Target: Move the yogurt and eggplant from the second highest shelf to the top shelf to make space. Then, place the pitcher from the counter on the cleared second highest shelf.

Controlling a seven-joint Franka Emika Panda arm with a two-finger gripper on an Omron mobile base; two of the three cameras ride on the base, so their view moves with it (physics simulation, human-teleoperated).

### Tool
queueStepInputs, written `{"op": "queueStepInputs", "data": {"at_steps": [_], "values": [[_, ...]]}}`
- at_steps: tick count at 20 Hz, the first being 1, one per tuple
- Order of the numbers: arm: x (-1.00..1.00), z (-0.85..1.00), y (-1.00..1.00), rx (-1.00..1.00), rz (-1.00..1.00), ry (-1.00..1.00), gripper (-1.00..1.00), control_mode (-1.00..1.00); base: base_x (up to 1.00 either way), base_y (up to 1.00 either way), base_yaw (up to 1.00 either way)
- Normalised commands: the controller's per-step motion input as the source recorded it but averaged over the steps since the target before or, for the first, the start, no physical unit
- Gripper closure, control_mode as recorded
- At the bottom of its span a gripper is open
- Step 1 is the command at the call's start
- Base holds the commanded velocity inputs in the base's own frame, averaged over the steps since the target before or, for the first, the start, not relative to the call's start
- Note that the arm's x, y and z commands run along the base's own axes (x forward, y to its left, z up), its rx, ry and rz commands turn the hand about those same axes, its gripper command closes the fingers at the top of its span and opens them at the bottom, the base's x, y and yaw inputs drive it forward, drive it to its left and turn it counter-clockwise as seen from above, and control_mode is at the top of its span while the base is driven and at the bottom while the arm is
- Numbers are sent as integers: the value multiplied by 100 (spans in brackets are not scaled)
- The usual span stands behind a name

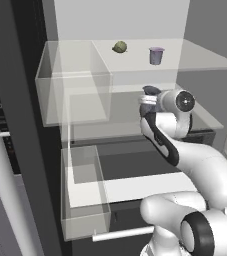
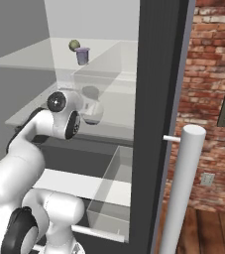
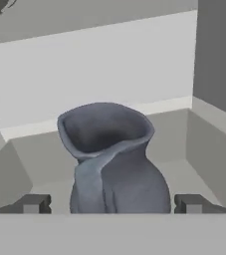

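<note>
Landmark: the pitcher (image 3: 113,159). Jaws spread wide, one dark fingertip (image 3: 32,203) on each side of the pitcher body, clear gaps both sides, not pinching it. Gripper (image 3: 112,204) sits level with the lower belly of the jug.

Pitcher stands upright on the second highest shelf (image 1: 122,117), dark grey-tinted pane; in the right base view the pitcher (image 2: 91,110) is just beyond the wrist. Bare shelf on both sides of the pitcher; side wall of the fridge well off to one side in the hand view, back wall well behind it. Front edge of that shelf lies below the wrist in the left base view.

Above the pitcher: the top shelf (image 1: 205,57), pale pane. On it, farther back, the yogurt (image 1: 156,55) upright, and the eggplant (image 1: 119,47) beside it, apart, not touching. Open pane in front of both toward the shelf's front edge.
</note>
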Motion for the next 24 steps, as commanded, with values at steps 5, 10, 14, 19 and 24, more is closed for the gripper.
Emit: {"op": "queueStepInputs", "data": {"at_steps": [5, 10, 14, 19, 24], "values": [[-58, 5, 0, -1, 0, -11, -100, -100, 0, 0, 0], [-100, 36, -1, -1, 0, 1, -100, -100, 0, 0, 0], [-100, 80, -7, -3, 0, 9, -100, -100, 0, 0, 0], [-97, 92, 0, -7, 0, 23, -100, -100, 0, 0, 0], [-87, 27, 0, -14, 1, 50, -100, -100, 0, 0, 0]]}}
